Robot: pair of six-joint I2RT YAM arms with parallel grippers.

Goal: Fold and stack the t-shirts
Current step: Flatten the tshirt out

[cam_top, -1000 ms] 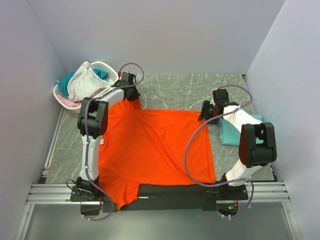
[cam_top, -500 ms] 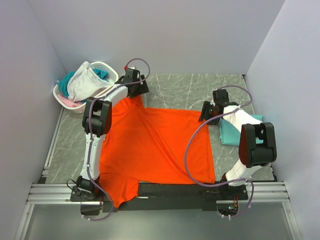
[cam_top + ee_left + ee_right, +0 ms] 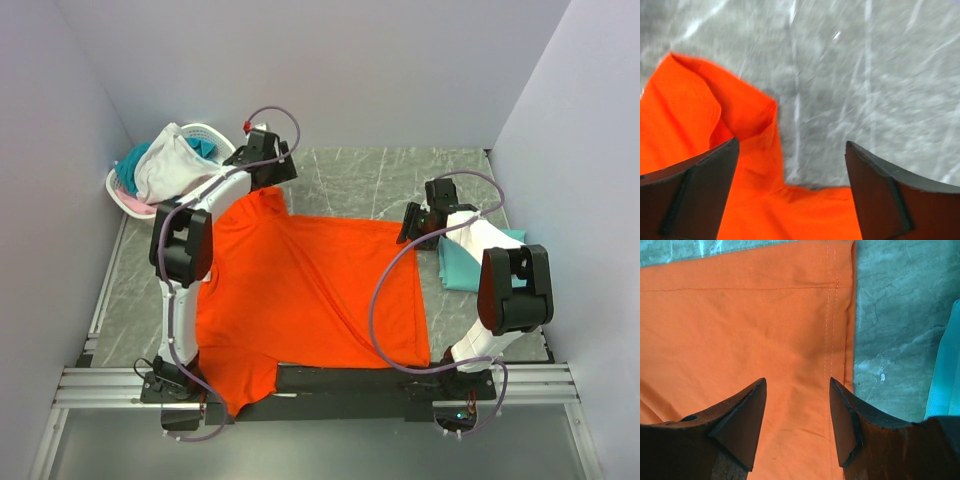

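A large bright orange t-shirt [image 3: 310,290] lies spread over the middle of the grey table, part of it hanging off the near edge. Its far left sleeve [image 3: 715,110] lies crumpled on the table. My left gripper [image 3: 268,172] hovers just above that sleeve, open, with nothing between its fingers [image 3: 791,144]. Over the shirt's far right corner my right gripper [image 3: 412,225] is open; stitched hem [image 3: 832,315] shows between and beyond its tips [image 3: 797,381]. A folded teal t-shirt [image 3: 462,265] lies at the right, partly under the right arm.
A white perforated basket [image 3: 215,132] stands at the back left, holding a white garment [image 3: 170,165], a teal one [image 3: 130,160] and a pink one [image 3: 135,203]. Grey walls close in on three sides. A metal rail [image 3: 330,385] runs along the near edge.
My left gripper has opened and let go of the orange sleeve, then lifted and drawn back toward the far wall. The sleeve now rests on the table. The right arm has not moved.
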